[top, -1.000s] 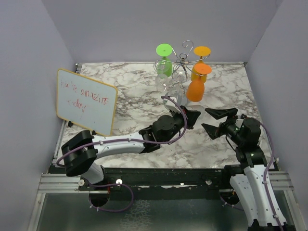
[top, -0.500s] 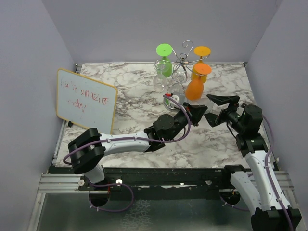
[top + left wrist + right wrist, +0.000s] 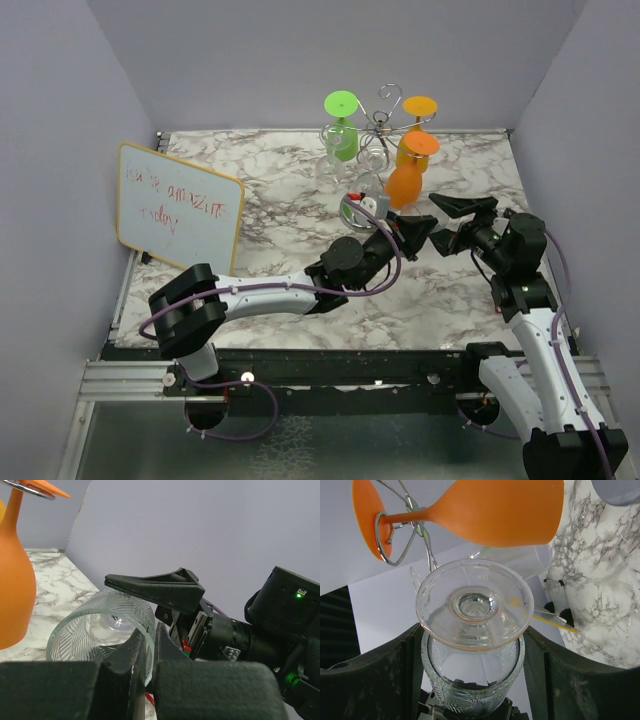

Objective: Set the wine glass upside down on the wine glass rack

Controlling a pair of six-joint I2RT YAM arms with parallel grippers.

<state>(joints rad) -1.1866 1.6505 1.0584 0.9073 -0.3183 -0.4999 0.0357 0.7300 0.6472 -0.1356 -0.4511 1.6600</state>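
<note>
Between the two grippers, just in front of the wine glass rack (image 3: pixel 380 125), the clear wine glass (image 3: pixel 472 605) lies on its side in the air above the marble table (image 3: pixel 260 190). Left gripper (image 3: pixel 150 642): closed on the rim, apparently one finger inside the bowl and one outside, pinching the wall. Right gripper (image 3: pixel 455 225): jaws spread wide, one finger on each side of the bowl, the foot facing its wrist camera. Both wrist views show contact with the glass.

Handling assessment: the glass appears to be rigid, thin-walled cut glass, so brittle, smooth and likely slippery against the finger pads. Weight is probably modest, but a rim pinch holds it far from its centre, so it may pivot. The rim is likely the weakest part, and excess squeeze there risks chipping.

Recommended hold: across the widest part of the bowl, or low on the bowl near the short stem, with moderate force. This leaves the foot free to slide into a curled arm of the rack. Two orange glasses (image 3: pixel 405 185) and a green glass (image 3: pixel 342 135) hang there already, and the nearer orange glass is just beside the work area, so clearance is tight
</note>
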